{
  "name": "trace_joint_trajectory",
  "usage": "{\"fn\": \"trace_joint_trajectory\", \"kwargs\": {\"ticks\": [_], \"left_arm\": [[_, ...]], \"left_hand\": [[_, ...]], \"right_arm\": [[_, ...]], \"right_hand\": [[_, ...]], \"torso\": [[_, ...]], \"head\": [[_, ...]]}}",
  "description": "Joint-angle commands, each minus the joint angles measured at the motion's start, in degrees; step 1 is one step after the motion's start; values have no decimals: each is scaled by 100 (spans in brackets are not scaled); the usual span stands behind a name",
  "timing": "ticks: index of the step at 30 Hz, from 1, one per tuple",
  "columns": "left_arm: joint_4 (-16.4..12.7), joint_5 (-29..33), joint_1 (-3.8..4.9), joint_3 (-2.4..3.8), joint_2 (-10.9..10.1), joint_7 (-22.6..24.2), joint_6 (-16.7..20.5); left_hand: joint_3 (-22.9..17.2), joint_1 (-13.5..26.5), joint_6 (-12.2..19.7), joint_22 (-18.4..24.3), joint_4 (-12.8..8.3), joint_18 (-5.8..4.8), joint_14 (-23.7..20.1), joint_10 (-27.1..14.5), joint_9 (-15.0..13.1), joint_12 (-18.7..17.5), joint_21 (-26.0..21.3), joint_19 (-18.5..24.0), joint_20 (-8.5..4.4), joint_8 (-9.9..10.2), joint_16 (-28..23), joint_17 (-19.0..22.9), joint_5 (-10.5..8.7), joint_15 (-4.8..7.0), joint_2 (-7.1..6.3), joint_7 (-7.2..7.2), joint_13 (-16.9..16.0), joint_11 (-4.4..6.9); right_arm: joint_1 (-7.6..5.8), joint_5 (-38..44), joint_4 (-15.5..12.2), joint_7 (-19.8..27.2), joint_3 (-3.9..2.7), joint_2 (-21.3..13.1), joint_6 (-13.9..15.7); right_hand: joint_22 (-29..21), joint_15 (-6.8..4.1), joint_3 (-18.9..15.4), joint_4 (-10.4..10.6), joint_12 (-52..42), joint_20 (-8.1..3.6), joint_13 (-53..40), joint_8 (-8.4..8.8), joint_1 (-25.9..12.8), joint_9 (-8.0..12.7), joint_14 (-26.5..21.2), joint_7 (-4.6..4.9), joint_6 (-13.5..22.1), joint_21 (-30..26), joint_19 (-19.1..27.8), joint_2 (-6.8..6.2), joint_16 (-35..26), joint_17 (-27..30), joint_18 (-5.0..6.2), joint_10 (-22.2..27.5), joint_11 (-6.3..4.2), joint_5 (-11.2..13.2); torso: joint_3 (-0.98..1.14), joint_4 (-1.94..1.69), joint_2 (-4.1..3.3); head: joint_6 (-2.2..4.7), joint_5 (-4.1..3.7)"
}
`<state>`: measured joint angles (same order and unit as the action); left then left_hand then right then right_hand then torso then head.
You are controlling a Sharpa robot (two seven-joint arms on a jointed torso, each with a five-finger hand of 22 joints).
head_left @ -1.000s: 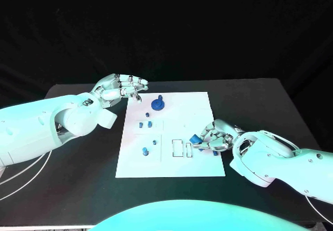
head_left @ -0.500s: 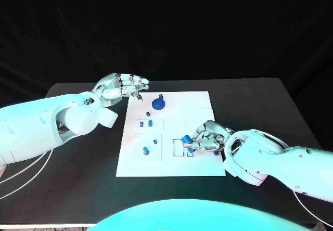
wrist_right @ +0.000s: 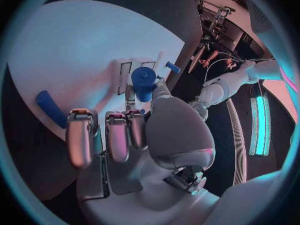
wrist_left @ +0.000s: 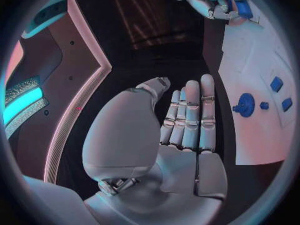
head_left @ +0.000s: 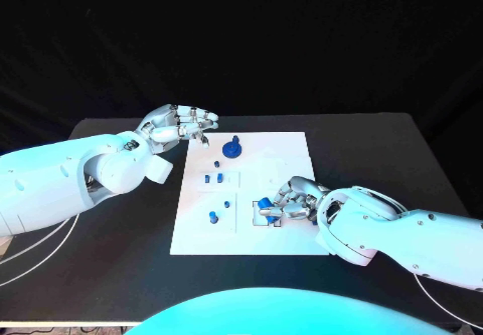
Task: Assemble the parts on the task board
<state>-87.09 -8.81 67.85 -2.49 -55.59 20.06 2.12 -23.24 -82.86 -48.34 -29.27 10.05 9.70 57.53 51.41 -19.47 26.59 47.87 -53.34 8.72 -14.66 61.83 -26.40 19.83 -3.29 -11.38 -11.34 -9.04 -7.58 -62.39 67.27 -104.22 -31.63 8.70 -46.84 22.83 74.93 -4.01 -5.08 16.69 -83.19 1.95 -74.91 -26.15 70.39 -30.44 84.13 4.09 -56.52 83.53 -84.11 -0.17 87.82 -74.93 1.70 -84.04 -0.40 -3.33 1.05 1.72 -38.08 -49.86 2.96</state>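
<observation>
Small blue plastic parts lie scattered on the flat white task board (head_left: 287,150), which sits in the middle of the black bench (head_left: 382,150). Near the board's far edge stands a round blue knob-shaped part (head_left: 232,148). Closer in, a pair of short blue pegs (head_left: 211,179) stand side by side, and two more small blue pegs (head_left: 213,217) sit toward the board's left side, near the outlined rectangular slots (head_left: 264,218).

The right hand (head_left: 289,202) is low over the board beside those slots, its fingers (wrist_right: 117,135) curled around a blue cylindrical part (wrist_right: 143,81), which it holds just above the slot outlines; the right wrist view shows the thumb pressed to the cylinder's side. A blue bar-shaped part (wrist_right: 50,108) lies flat on the board next to this hand.

The left hand (head_left: 179,127) hovers above the bench just off the board's far left corner, apart from the knob-shaped part. Its fingers (wrist_left: 190,116) lie straight and close together, the thumb to one side, with nothing in them.
</observation>
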Motion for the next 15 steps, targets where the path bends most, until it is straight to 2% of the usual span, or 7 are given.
{"fn": "trace_joint_trajectory", "kwargs": {"ticks": [1,11,15], "left_arm": [[-13,39,2,3,2,24,-101],[-17,39,2,3,-4,13,-103],[-20,39,2,3,-10,-1,-118]], "left_hand": [[-12,26,-17,7,17,83,-13,28,-3,-38,-29,-13,11,-15,-18,-9,-21,-23,-1,5,6,-18],[-10,29,-17,11,21,83,-15,27,-4,-39,-35,-16,11,-15,-18,-10,-20,-24,-2,5,8,-19],[-10,29,-17,11,21,83,-15,27,-4,-39,-35,-16,11,-15,-18,-10,-20,-24,-2,5,8,-19]], "right_arm": [[3,120,-3,-29,2,37,-184],[0,230,45,-40,2,113,-110],[-3,295,86,-59,2,145,-58]], "right_hand": [[1343,-43,-54,-1,26,-43,-902,-14,-56,5,479,-50,-68,-24,-489,-22,-1,-979,-48,-162,-26,-6],[1339,-46,-193,10,48,-49,-895,-33,-206,2,476,-54,-64,-41,-487,-54,-9,-966,-45,-158,-30,-6],[1328,-44,-327,12,82,-48,-879,-38,-380,3,471,-49,-34,-87,-480,-4,-21,-944,-37,-143,-25,-4]], "torso": [[4,6,2],[3,7,2],[0,3,1]], "head": [[-13,17],[-11,29],[-5,26]]}}
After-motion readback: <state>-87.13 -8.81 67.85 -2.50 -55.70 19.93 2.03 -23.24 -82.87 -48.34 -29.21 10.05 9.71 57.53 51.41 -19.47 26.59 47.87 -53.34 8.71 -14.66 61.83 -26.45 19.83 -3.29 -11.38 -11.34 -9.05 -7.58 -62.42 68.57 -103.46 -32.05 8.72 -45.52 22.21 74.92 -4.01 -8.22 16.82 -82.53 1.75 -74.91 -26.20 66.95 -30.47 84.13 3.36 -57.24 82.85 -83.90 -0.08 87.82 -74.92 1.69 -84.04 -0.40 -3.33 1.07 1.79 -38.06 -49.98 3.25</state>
